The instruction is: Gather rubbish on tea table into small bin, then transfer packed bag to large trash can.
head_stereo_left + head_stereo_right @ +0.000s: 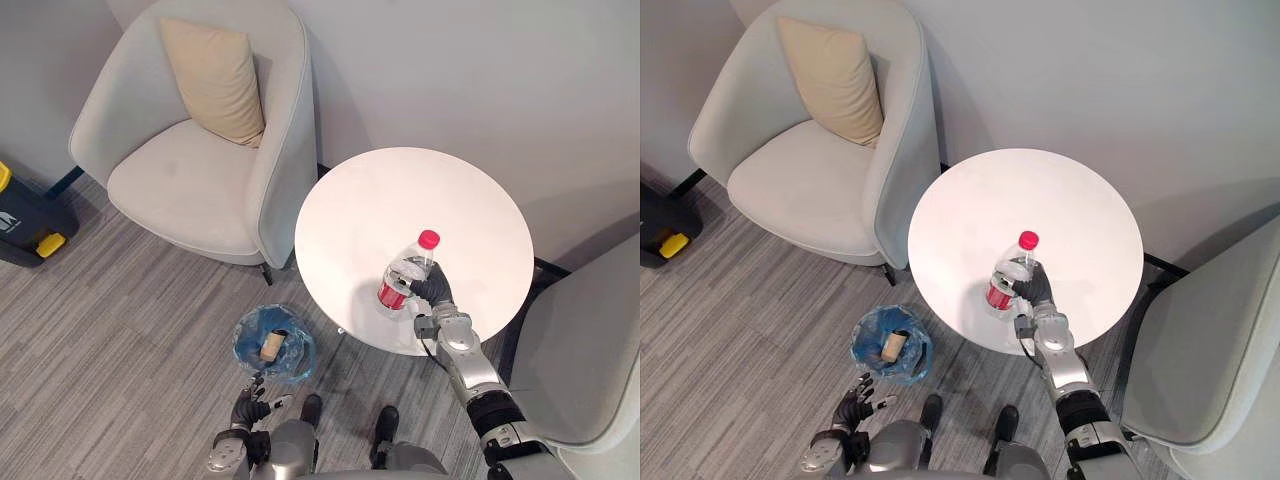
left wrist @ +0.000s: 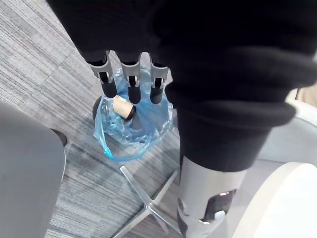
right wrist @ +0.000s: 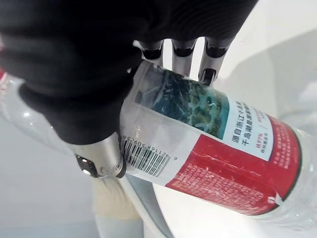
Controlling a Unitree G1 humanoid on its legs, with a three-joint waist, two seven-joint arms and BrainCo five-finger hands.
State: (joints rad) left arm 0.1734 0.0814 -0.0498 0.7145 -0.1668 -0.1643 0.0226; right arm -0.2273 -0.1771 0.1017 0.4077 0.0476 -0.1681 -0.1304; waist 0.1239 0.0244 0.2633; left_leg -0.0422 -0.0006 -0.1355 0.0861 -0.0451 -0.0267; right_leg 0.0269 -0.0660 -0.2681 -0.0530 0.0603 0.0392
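Right hand (image 1: 432, 290) wrapped round bottle (image 1: 402, 278) on table (image 1: 400, 195) near edge, left hand (image 1: 248, 408) loose-fingered, near bin (image 1: 246, 330)

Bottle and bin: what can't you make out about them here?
- Bottle: how full it is. It is too small in the eye views, both ends are out of sight in the right wrist view, and the right hand is over its side.
- Bin: its walls, under the blue bag; what lies below the brown roll, too small.
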